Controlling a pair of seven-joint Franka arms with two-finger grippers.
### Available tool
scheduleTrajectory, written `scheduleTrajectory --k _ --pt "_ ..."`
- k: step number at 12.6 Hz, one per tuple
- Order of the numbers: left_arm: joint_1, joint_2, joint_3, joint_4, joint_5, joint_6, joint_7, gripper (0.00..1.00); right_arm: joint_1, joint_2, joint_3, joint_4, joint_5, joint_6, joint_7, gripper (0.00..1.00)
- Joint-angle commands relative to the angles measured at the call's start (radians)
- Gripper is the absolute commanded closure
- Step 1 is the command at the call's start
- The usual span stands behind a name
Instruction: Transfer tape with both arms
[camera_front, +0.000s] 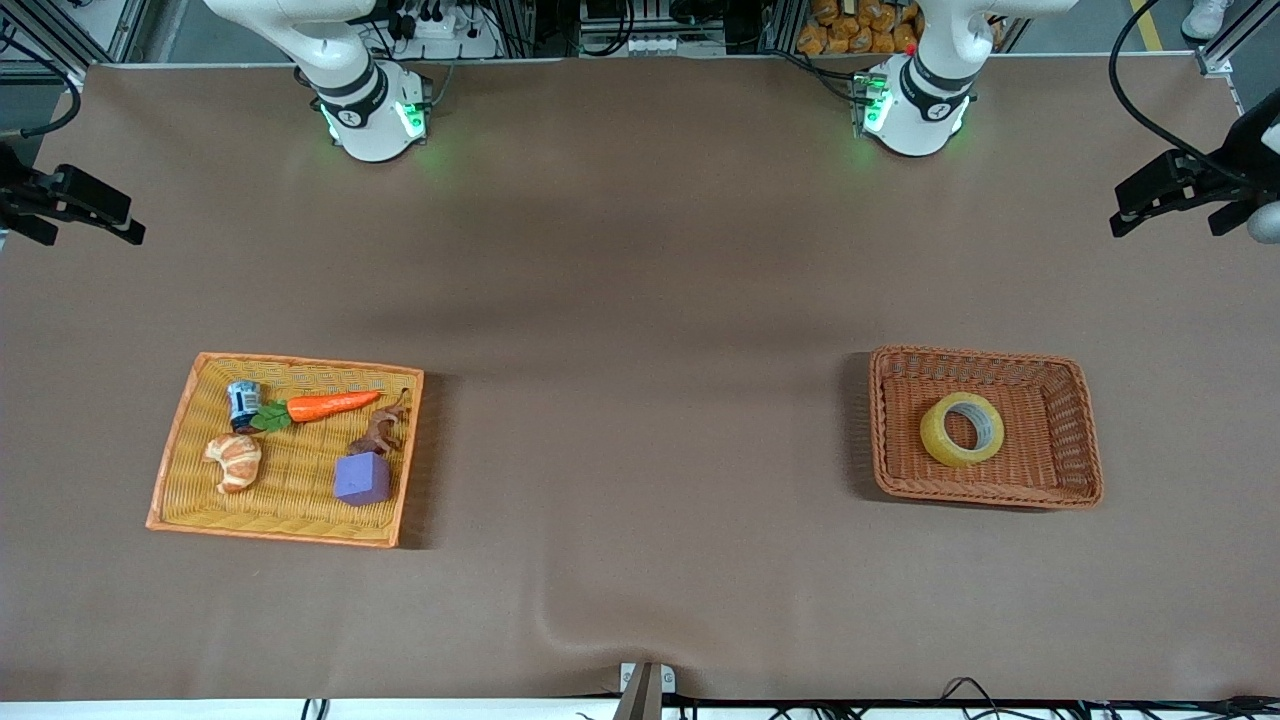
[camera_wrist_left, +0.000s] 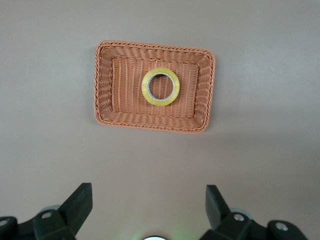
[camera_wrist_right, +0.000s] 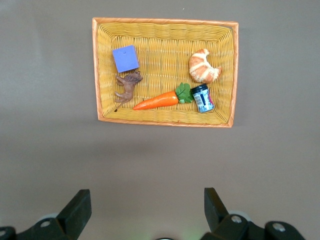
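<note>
Two baskets sit on the surface: a brown basket holding one tape, and a yellow basket holding five things: one carrot, one croissant, one cube, one can, one toy animal.

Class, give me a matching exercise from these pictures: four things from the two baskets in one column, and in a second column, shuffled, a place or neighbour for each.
Column one:
1. tape
2. carrot
3. purple cube
4. croissant

Column two:
A. in the yellow basket, touching the small can
B. alone in the brown basket
C. in the yellow basket, nearer to the front camera than the small can
D. in the yellow basket, just nearer to the front camera than the toy animal

Pairs: 1-B, 2-A, 3-D, 4-C
</note>
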Motion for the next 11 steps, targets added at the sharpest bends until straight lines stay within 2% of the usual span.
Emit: scheduleTrajectory --k 1,11 --pt "-0.020 -0.026 0.012 -0.026 -0.005 -0.011 0.005 0.00 0.002 0.017 0.008 0.083 -0.023 -0.011 -0.004 0.00" --pt "-0.041 0.026 0.009 -0.015 0.033 -0.009 0.011 0.00 0.014 0.027 0.008 0.079 -0.017 -0.023 0.006 0.00"
